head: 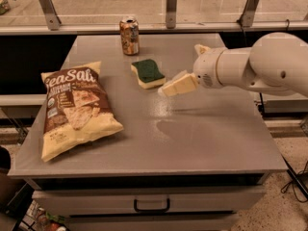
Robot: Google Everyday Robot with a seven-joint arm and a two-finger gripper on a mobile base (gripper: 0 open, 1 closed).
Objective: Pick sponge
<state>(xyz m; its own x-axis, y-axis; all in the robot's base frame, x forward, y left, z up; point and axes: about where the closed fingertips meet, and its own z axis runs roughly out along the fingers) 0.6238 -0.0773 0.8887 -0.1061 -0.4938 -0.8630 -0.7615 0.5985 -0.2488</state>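
Here, your gripper (165, 91) hangs over the table (207, 138), just beside the sponge (148, 72), fully open.

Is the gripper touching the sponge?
No. In the camera view the gripper ends right at the sponge, at its right corner, but it hangs above the table.

The gripper (167, 90) hovers just beside the sponge (148, 72) on the grey table (207, 138).
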